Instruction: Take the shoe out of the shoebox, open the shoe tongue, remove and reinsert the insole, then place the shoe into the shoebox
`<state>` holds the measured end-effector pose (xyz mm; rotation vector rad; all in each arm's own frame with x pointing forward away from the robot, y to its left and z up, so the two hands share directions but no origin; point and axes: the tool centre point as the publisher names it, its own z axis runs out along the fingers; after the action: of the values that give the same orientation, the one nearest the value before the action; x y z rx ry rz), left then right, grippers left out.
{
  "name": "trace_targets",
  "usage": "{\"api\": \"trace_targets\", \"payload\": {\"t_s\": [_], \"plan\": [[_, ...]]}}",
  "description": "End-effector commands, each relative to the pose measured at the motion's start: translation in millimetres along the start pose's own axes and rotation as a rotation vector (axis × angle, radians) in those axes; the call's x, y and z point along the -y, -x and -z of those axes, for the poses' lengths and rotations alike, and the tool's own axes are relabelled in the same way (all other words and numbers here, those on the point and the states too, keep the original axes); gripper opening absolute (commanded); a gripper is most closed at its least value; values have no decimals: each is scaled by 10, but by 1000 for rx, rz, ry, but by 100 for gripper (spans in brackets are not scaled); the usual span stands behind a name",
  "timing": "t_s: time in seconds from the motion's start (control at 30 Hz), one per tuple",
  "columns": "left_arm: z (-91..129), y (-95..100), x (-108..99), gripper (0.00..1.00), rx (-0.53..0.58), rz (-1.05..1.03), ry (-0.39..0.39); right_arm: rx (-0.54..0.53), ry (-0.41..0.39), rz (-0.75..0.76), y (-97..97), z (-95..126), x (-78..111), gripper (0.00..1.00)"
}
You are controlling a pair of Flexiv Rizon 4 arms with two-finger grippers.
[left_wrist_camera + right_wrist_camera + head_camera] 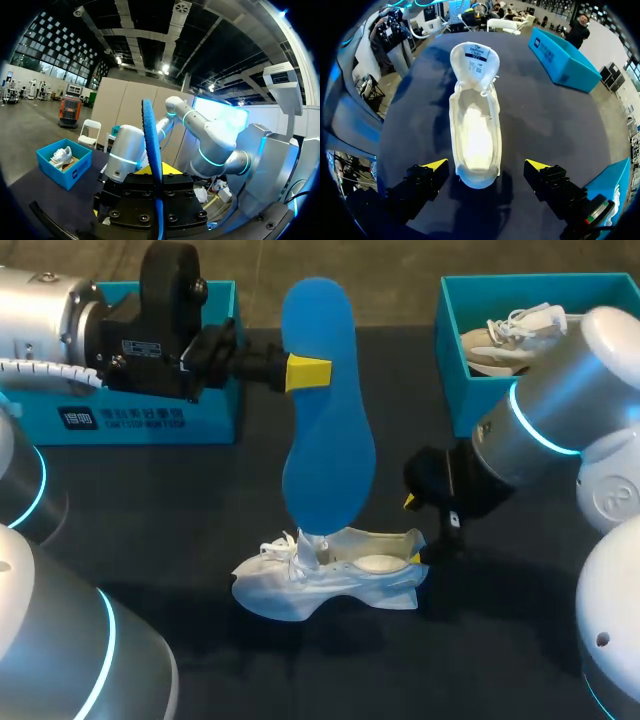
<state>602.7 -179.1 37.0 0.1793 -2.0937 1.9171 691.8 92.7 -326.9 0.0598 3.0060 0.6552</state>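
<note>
While my left gripper (306, 371) is clenched on the blue insole (325, 410), holding it upright with its lower end well above the white shoe (330, 575), the 2 do not touch. That shoe sits on the dark table (200, 500), opening upward, its heel between my right gripper (486, 164)'s 2 released fingers (436, 165), neither touching it. A 2nd shoe (510, 335) lies in the teal shoebox (457, 395).

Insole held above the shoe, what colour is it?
Blue, plain with no pattern; the insole shows best in the head view.
</note>
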Motion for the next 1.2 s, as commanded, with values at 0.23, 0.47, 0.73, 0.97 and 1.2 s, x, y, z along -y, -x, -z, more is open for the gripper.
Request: {"api": "trace_targets", "payload": {"t_s": [0.23,0.47,0.73,0.97,1.2], "plan": [[-9,7,6,0,0,1,3,7,-464,-34,-61,7,-117,100],[-9,7,6,0,0,1,3,-10,-523,-65,-67,-23,-153,100],[-9,7,6,0,0,1,3,-18,-511,-65,-94,-27,-165,100],[-9,7,6,0,0,1,3,-16,-489,-57,-98,-33,-189,100],[-9,7,6,0,0,1,3,-13,-462,-50,-76,-21,-226,100]]}}
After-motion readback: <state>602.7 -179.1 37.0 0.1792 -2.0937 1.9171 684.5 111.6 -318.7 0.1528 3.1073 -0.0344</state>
